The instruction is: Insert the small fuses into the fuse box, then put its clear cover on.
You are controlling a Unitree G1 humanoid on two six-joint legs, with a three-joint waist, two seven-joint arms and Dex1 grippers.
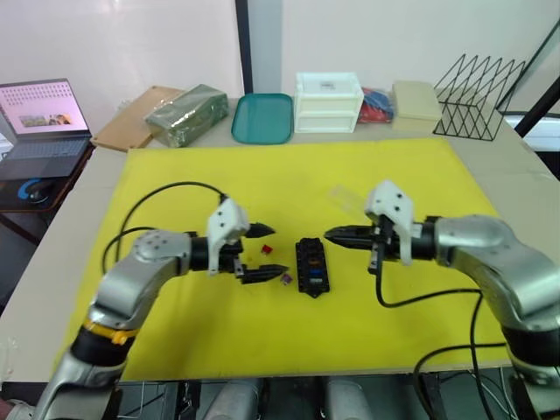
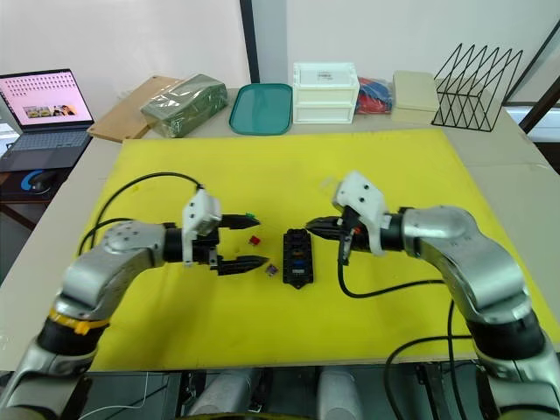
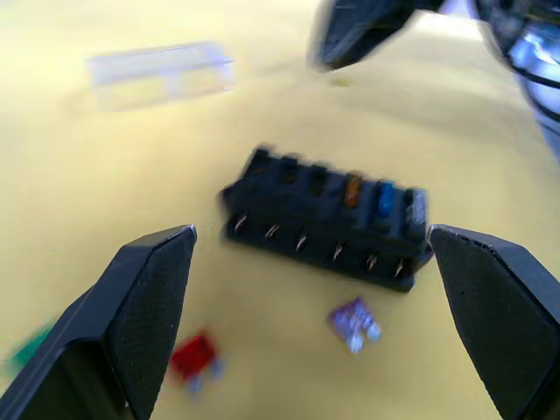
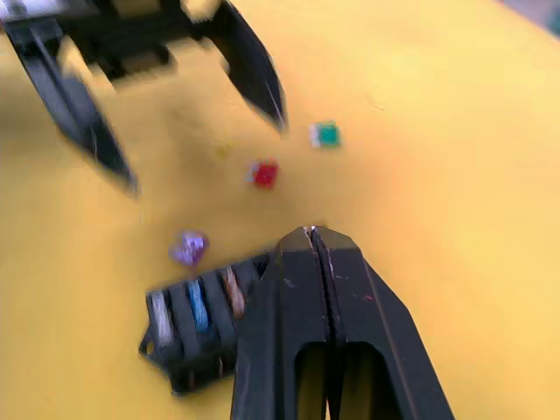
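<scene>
Fuse box [image 1: 312, 267] sits mid yellow mat [image 1: 289, 175], a few slots already filled (amber, blue, pale visible in the wrist views), others empty. Loose fuses lie on the mat just off its 9 o'clock side: red fuse [image 1: 266, 249], purple fuse [image 1: 285, 278], green fuse [image 2: 250, 215] a bit farther toward 10 o'clock. Clear cover [image 1: 346, 199] lies flat at about 1 o'clock from the box, apart from it. Step looks like mid-insertion; cover not on. Next move likely calls for pinching one loose fuse blade-down and lining it with an empty slot. Left gripper [image 1: 261, 254] is spread wide, empty, bracketing the red fuse, forearm level. Right gripper [image 1: 335, 234] is clenched, empty, tip near the box's 1 o'clock corner.
</scene>
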